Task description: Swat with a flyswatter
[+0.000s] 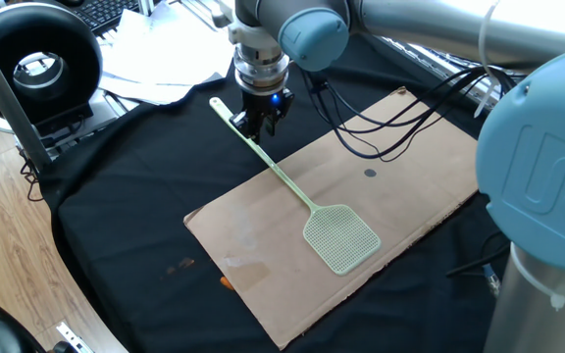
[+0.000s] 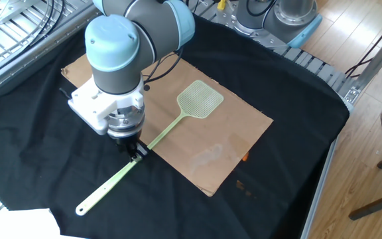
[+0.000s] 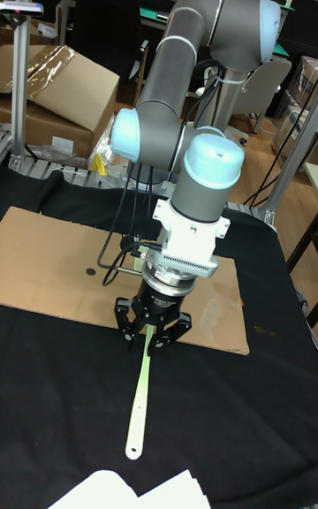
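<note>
In the tall view the gripper (image 3: 151, 325) hid the flyswatter's (image 1: 342, 237) head; both fixed views showed it lying on cardboard (image 2: 204, 159), jaws clamped on the handle.

flyswatter (image 1: 307, 201) — 1; claw (image 1: 260, 124) — 1; cardboard sheet (image 1: 400, 167) — 1; black cloth (image 1: 126, 186) — 1
</note>
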`<state>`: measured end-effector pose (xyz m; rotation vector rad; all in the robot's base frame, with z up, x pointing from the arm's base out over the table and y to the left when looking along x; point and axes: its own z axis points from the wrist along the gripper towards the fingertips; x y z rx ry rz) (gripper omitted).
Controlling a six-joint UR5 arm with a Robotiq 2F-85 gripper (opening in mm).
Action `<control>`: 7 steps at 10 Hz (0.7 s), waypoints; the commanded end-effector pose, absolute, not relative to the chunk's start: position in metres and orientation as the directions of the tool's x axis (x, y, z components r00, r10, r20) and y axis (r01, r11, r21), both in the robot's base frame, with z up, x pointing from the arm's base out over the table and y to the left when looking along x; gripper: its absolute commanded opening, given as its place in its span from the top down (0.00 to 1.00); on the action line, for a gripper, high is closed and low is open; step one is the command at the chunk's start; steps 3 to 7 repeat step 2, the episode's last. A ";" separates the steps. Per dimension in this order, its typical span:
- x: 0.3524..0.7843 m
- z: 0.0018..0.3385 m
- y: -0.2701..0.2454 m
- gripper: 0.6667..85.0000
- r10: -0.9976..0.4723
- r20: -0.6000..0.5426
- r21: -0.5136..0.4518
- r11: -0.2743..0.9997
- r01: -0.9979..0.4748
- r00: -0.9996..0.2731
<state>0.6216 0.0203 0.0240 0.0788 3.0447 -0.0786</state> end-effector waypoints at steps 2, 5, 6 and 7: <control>0.622 0.025 0.020 0.58 0.051 -0.094 -0.044 0.998 0.055 -0.994; 0.622 0.025 0.020 0.58 0.051 -0.094 -0.044 0.998 0.055 -0.994; 0.622 0.025 0.020 0.58 0.051 -0.094 -0.044 0.998 0.055 -0.994; 0.622 0.025 0.020 0.58 0.051 -0.094 -0.044 0.998 0.055 -0.994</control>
